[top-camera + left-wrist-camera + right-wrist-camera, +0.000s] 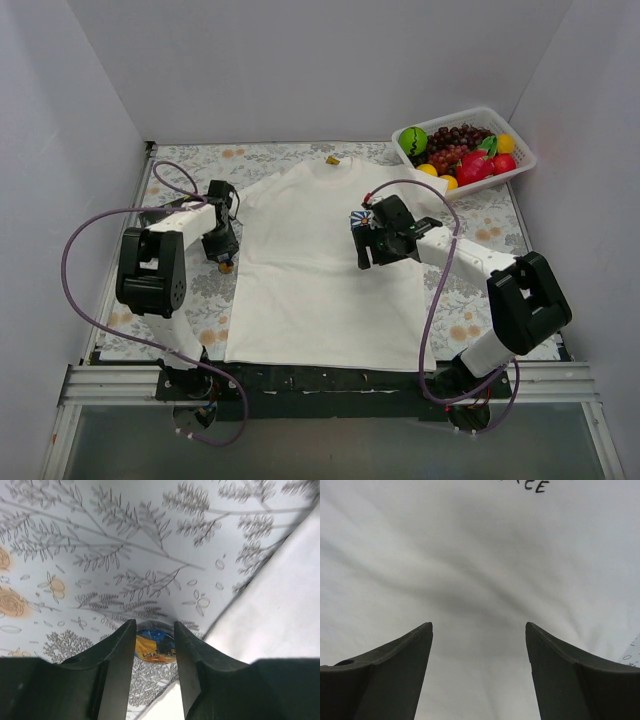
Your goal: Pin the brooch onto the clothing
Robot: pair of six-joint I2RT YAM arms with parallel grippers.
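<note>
The brooch, a small round disc with a blue and orange picture, sits between my left gripper's fingertips just over the floral tablecloth, and the jaws are part open around it. From above, the brooch shows under the left gripper, just left of the clothing's left edge. The clothing, a white T-shirt, lies flat mid-table. My right gripper hangs open over the shirt's chest, partly covering the blue print. In the right wrist view, only white fabric lies between the spread fingers.
A white basket of toy fruit stands at the back right. The yellow neck tag marks the collar at the far end. Floral tablecloth shows on both sides of the shirt. White walls enclose the table.
</note>
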